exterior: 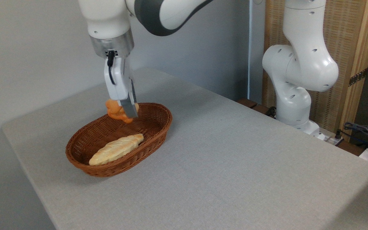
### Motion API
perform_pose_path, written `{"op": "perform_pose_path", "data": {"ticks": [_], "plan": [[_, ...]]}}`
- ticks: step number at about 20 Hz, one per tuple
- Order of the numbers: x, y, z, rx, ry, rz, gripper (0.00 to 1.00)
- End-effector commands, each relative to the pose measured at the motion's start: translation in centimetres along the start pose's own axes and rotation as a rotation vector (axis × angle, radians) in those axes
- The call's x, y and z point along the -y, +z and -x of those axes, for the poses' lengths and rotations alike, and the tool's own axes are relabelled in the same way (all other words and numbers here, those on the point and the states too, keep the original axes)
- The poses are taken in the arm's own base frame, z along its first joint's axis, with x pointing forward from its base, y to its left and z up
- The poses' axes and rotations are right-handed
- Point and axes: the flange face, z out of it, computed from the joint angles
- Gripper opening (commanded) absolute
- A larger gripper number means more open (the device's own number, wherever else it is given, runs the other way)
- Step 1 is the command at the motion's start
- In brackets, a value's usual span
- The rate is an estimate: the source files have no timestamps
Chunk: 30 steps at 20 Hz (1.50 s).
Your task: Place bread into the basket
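A: Starting at the left, the wicker basket (85, 153) sits on the grey bench (235, 159) with a long braided loaf (117, 149) already lying in it, slanted along the near side

B: And the bun?

A: The bread (115, 110) hangs above the far end of the basket, clamped in the pincer (127, 112). The fingers are closed onto it from both sides, with the near finger covering part of it, so I can't judge how deep the hold is

B: So what might spoil the drop?

A: The bun looks to be over the far part of the basket, close to the back rim. Released from there, I'd guess it could strike the rim and roll out onto the bench behind. It's lumpy and round, so it may bounce

B: Anything else?

A: If the pincer goes lower before opening, a fingertip could catch the weave and shove the light basket. Landing on the braided loaf might also tip the bun sideways

B: And to the right?

A: Only bare bench, then the arm's white base (294, 95), well apart from everything
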Motion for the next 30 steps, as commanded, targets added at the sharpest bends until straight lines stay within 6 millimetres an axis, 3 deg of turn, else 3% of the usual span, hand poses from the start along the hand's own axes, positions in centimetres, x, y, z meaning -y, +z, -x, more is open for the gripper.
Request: {"op": "perform_pose_path", "data": {"ticks": [1, 2, 7, 15, 21, 23, 30], "plan": [[-1.7, 0.4, -3.0, -0.027, -0.167, 0.042, 0.83], [-2.1, 0.6, -3.8, -0.024, -0.175, 0.044, 0.99], [-3.1, 0.9, -5.6, -0.105, -0.254, 0.112, 1.00], [-2.7, 0.4, -4.8, -0.113, -0.277, 0.113, 1.00], [0.2, -8.0, 2.3, -0.107, -0.413, 0.017, 1.00], [0.6, -9.2, 3.2, -0.010, -0.470, -0.078, 1.00], [1.5, -9.8, 4.8, 0.082, -0.570, -0.189, 1.00]]}}
